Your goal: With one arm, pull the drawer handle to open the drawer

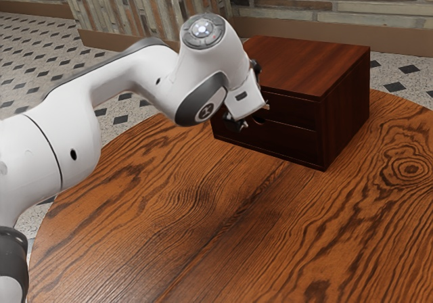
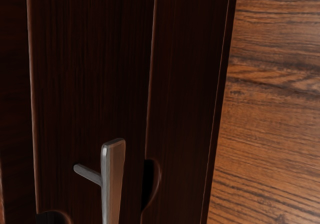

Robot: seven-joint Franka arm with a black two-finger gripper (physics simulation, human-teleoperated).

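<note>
Hovering at the drawer handle of the cabinet on the table; I'm lining up the grasp, drawer looking shut. Jaws' state: can't tell. Next: clamp handle, pull straight back.

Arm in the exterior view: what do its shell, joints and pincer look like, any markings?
The arm has smooth, rounded white shells with dark grey bands at the joints. A round grey cap on the wrist joint has a pale centre and small coloured dots. A dark grey side disc carries a white ring mark. The pincer is black.
</note>
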